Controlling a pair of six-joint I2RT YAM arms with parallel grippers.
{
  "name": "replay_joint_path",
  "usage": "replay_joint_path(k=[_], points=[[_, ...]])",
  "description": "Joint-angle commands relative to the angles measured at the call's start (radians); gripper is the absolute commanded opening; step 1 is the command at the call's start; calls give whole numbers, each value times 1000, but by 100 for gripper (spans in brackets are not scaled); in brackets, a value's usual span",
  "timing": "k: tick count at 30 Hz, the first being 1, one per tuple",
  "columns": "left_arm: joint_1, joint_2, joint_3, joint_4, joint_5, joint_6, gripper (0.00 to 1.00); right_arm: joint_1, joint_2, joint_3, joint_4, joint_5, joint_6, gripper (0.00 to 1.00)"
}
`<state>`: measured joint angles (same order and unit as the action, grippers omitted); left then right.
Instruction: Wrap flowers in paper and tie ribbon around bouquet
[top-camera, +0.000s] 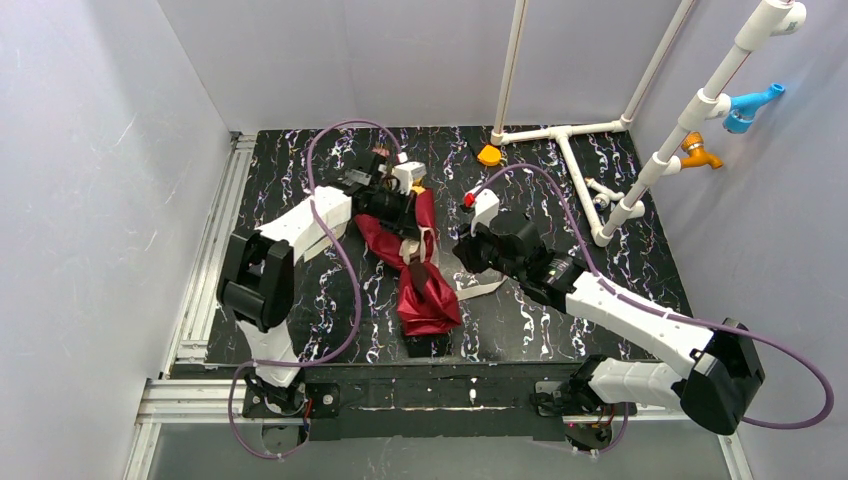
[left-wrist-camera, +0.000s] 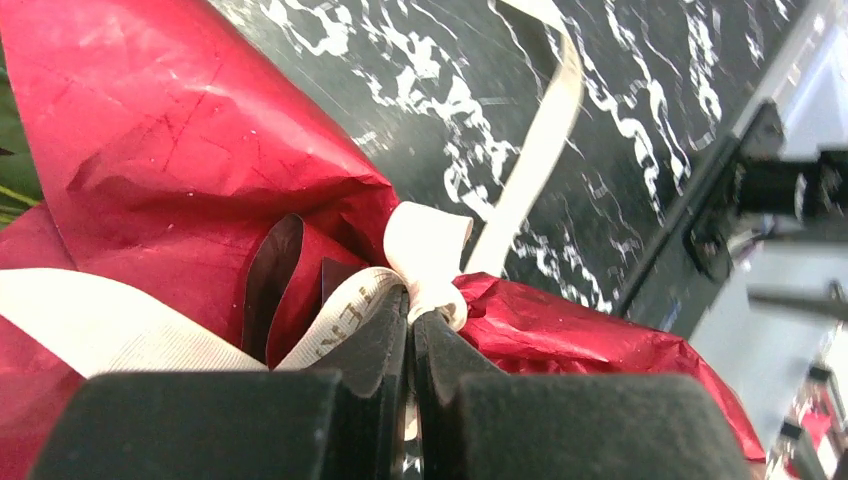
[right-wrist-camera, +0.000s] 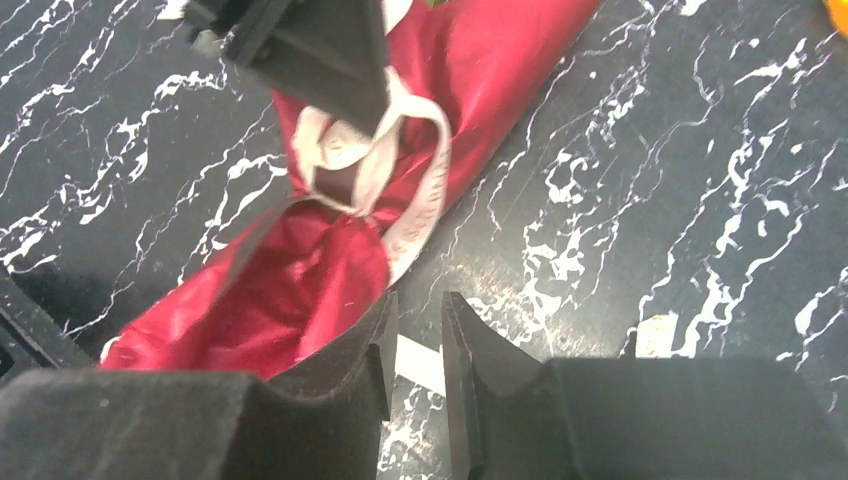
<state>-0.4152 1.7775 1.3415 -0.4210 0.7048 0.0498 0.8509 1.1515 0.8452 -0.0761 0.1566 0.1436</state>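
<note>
While L hand (left-wrist-camera: 411, 318) pinches ribbon (left-wrist-camera: 540, 150), bouquet (top-camera: 428, 295) lies near-far, tail end nearest.

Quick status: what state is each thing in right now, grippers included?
Left gripper, shut on the ribbon.
Right gripper, open, empty.
Ribbon, looped around the bouquet's waist, one tail loose on the table.
Bouquet, wrapped, lying flat, cinched mid-length.
</note>
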Motion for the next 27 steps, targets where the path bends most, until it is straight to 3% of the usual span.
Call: replay_joint_path(k=[1, 5, 9, 15, 24, 27], points=[[-85, 62, 107, 18, -221, -234, 0, -2, -38, -5, 18, -71, 54, 32], [-124, 106, 191, -67, -368, -267, 0, -1, -13, -22, 84, -273, 162, 34], [-129, 98, 216, -144, -459, -237, 0, 7, 20, -84, 204, -376, 286, 35], [-128, 77, 249, -213, -448, -209, 0, 16, 85, -138, 223, -301, 363, 35], [-128, 174, 365, -439, -289, -58, 0, 16, 193, -121, 159, -210, 318, 34], [-128, 178, 387, -466, -339, -56, 0, 15, 215, -105, 146, -192, 301, 33]])
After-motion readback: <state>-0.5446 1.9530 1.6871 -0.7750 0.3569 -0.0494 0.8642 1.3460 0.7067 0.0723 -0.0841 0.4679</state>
